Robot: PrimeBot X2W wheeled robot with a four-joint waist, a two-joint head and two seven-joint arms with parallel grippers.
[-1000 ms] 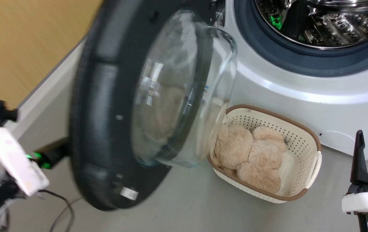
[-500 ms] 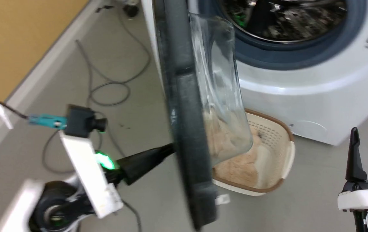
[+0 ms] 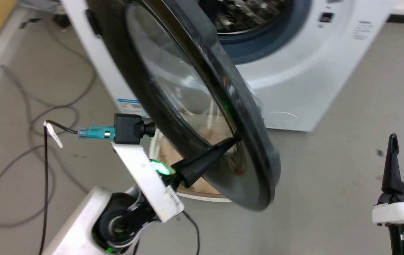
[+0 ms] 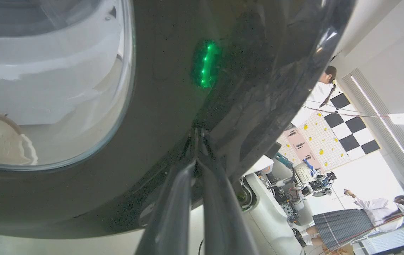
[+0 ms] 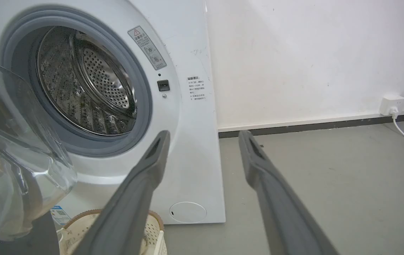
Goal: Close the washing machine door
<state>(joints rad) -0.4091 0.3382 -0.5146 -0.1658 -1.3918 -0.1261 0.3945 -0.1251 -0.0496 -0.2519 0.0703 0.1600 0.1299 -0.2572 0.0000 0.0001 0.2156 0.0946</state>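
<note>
Big round washing machine door (image 3: 188, 102), glossy black rim and bulging glass, hangs half-open off the white front-loading washing machine (image 3: 294, 81). Looks heavy and stiff, just swings on its hinge; rim's slick, so I'd push flat near the free edge, not the glass. Left fingers (image 3: 233, 141) are pinched together, tips on the rim, gripping nothing. Right fingers (image 3: 394, 170) spread wide, empty, well apart from it.

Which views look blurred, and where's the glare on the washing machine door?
Head view: motion blur smears the washing machine door and the drum. Left wrist view: its glossy rim mirrors a green light; the room beyond is washed out. Right wrist view: the washing machine is sharp.
</note>
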